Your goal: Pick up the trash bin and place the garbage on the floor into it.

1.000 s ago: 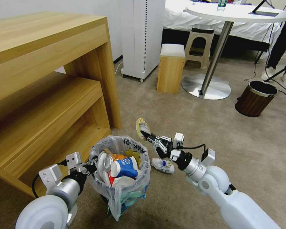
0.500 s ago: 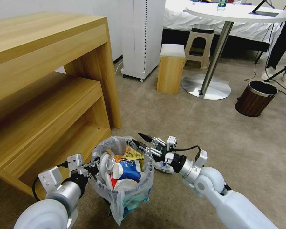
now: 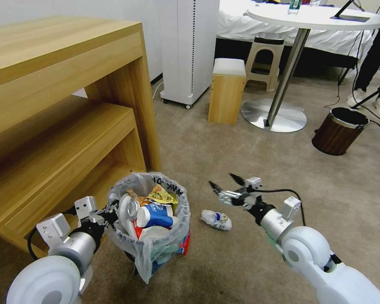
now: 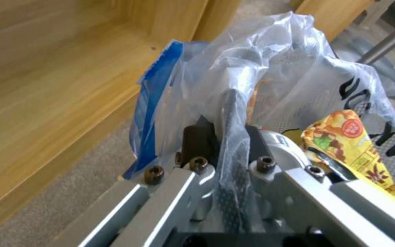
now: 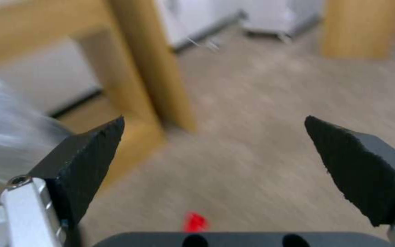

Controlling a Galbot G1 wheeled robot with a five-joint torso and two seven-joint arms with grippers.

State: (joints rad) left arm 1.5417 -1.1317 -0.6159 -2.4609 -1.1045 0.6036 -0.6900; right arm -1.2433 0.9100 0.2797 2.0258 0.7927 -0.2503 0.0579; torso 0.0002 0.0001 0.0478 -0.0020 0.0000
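- Head view: we hold the bin [image 3: 147, 228] by its rim in our left gripper [image 3: 109, 216], just off the floor [image 3: 223, 152] beside the wooden shelf [image 3: 63, 126]. It brims with garbage: cup [image 3: 156, 214], can [image 3: 127, 207], yellow wrapper [image 3: 161, 195]. One crushed cup [image 3: 215, 219] is left on the carpet, near our right gripper [image 3: 225, 185], fingers wide and empty.
- Left wrist view: our fingers [image 4: 197, 140] pinch the bag-lined rim.
- Right wrist view: our fingers [image 5: 92, 151] are spread over bare carpet; nothing blocks the way.

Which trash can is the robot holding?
The small mesh trash bin with the plastic bag, pinched at its rim by the left pincer. The brown bin stands alone.
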